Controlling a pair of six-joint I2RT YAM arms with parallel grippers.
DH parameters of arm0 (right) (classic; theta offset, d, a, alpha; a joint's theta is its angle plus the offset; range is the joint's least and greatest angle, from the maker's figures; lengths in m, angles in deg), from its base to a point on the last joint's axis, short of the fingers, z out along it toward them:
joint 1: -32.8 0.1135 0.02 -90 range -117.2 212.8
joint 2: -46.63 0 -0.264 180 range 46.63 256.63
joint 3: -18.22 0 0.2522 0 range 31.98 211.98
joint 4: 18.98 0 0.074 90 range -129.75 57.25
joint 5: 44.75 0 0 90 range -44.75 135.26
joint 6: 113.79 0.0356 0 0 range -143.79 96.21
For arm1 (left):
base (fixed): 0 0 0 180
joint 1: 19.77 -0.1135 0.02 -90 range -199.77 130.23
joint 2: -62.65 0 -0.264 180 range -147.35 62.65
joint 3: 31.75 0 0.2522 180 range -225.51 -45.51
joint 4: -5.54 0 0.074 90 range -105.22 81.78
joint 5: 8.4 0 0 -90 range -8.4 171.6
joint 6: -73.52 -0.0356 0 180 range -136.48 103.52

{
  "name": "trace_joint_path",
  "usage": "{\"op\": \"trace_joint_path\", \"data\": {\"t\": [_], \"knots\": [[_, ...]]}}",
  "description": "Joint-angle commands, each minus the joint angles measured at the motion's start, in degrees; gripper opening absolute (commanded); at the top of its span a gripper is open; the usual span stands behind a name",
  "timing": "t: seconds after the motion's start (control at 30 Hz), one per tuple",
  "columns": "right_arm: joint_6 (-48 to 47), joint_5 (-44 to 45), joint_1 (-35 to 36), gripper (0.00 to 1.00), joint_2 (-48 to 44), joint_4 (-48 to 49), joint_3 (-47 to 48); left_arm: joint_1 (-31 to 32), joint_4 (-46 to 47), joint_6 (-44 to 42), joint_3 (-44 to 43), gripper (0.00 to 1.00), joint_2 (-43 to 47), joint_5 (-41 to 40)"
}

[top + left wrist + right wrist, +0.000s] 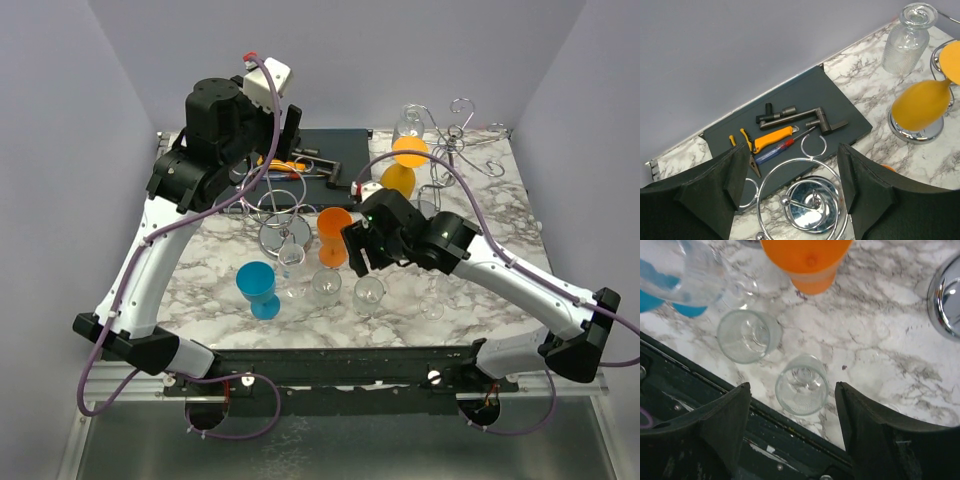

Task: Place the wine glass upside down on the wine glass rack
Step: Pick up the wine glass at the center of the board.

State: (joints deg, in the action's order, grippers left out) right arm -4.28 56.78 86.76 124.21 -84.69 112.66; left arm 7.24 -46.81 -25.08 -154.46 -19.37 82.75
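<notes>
A clear wine glass (801, 385) stands upright on the marble near the table's front edge (368, 293). My right gripper (792, 387) hangs open above it, not touching it (356, 256). The chrome wire wine glass rack (810, 200) stands mid-table (284, 212). My left gripper (792, 150) is open high above it and holds nothing (288, 132).
Around the clear glass stand another clear glass (747, 335), an orange glass (333, 235) and a blue glass (258, 288). A second rack (452, 140) at the back right carries an upside-down orange glass (922, 105) and a clear one (907, 37). Tools lie on a dark mat (840, 95).
</notes>
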Motion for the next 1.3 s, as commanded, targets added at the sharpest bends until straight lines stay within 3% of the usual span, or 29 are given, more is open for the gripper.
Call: {"op": "trace_joint_path", "data": {"t": [0.0, 0.37, 0.67, 1.03, 1.13, 1.27], "knots": [[3.0, 0.7, 0.4, 0.72, -2.8, -4.4, -5.3, -0.2, -1.7, 1.4, 1.2, 0.78, 1.4, 1.8], [4.5, -1.6, 0.5, 0.57, -3.8, -1.6, -16.3, -0.2, -2.6, 1.6, 2.5, 0.8, 1.9, 3.0], [5.9, 2.0, 0.6, 0.46, -1.8, 4.8, -20.8, -0.2, -2.9, 1.5, 3.9, 0.8, 2.6, 3.9], [5.9, 2.8, 0.5, 0.39, 1.0, 10.9, -25.1, -0.2, -3.4, 2.0, 5.2, 0.8, 3.3, 5.3], [6.2, 2.9, 0.5, 0.28, 1.5, 12.0, -26.4, -0.2, -3.7, 2.5, 6.4, 0.8, 3.8, 5.9], [5.4, 5.6, 0.5, 0.05, 0.2, 10.2, -24.3, -0.2, -4.1, 3.8, 7.8, 0.8, 4.8, 7.5]]}}
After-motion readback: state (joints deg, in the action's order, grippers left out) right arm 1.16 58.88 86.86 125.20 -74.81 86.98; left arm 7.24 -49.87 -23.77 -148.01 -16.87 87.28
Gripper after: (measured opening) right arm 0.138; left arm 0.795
